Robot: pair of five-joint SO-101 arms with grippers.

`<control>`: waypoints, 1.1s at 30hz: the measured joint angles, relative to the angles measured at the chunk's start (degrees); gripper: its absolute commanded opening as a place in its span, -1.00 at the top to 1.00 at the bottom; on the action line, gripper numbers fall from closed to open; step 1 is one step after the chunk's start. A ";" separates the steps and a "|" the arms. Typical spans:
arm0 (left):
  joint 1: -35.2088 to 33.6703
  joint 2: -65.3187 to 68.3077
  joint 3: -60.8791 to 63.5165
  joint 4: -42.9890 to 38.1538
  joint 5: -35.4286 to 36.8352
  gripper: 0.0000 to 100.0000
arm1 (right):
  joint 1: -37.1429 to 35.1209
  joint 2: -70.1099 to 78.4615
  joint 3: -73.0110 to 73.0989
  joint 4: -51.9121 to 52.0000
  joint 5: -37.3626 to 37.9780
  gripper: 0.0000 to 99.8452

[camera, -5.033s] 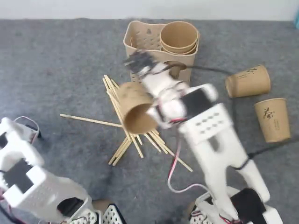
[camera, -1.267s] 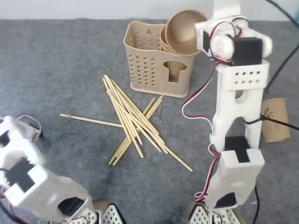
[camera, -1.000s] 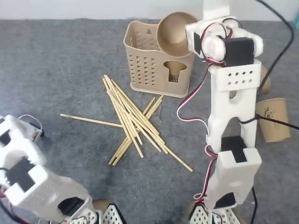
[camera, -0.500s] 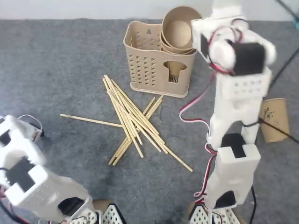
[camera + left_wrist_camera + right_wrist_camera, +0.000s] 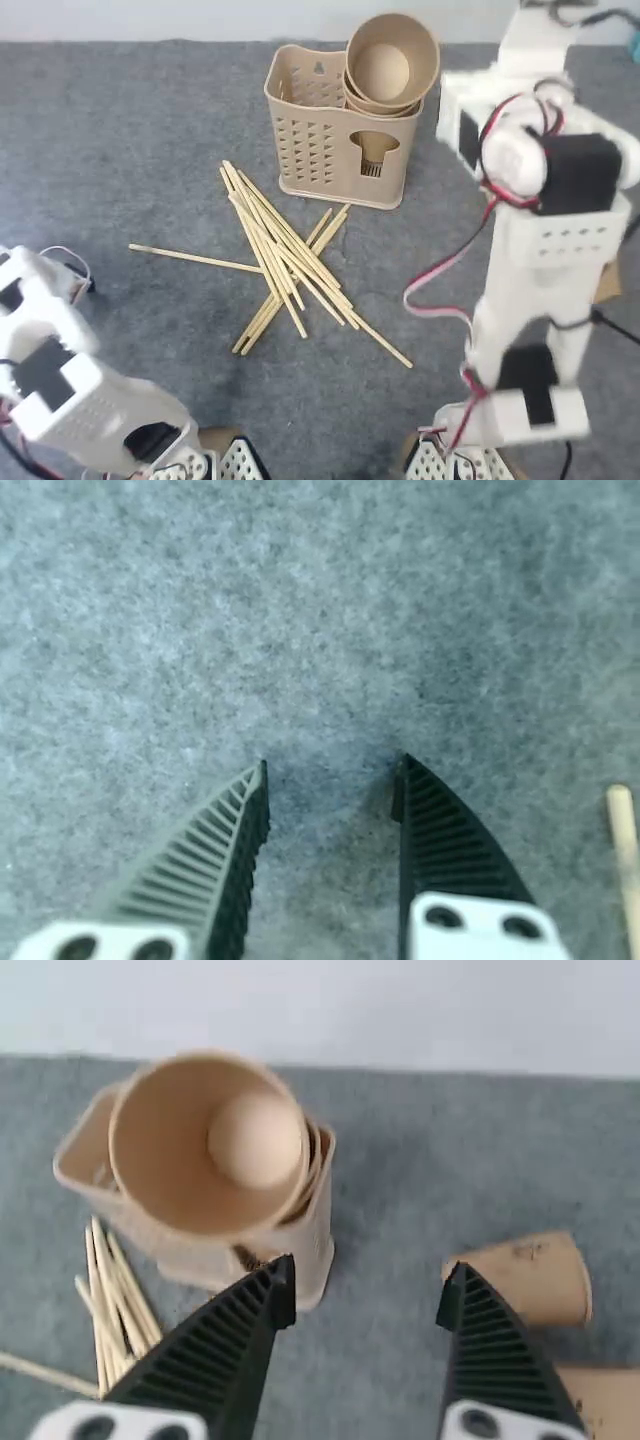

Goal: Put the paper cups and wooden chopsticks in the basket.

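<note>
The tan basket [image 5: 330, 130] stands at the back of the grey mat with a stack of paper cups [image 5: 390, 65] in its right half, the top one tilted. My right gripper [image 5: 375, 1280] hangs open and empty, above and to the right of the basket [image 5: 300, 1250] and its stacked cups [image 5: 210, 1145]. Two more paper cups lie on their sides on the mat, one [image 5: 520, 1280] beside the other [image 5: 600, 1400]. Wooden chopsticks [image 5: 290, 260] lie in a loose pile in front of the basket. My left gripper [image 5: 333, 770] is open over bare mat, a chopstick end [image 5: 625, 830] close by.
The right arm [image 5: 540, 220] rises tall at the right of the high view and covers the loose cups there. The left arm [image 5: 60, 380] is folded low at the near left corner. One chopstick [image 5: 190, 258] lies apart, left of the pile.
The right arm carried a cup from over the chopsticks to the basket, set it into the stack, let go and drew back to the right. The left arm kept still.
</note>
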 measured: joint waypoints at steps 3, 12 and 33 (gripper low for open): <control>0.00 0.00 0.00 0.00 0.00 0.61 | -1.67 -6.07 10.99 -1.05 0.00 0.52; 0.00 0.00 0.00 0.00 0.00 0.61 | -12.13 -14.07 40.00 -12.48 -0.18 0.56; 0.00 0.00 0.00 0.00 0.00 0.61 | -8.53 -14.68 53.36 -49.67 -3.87 0.91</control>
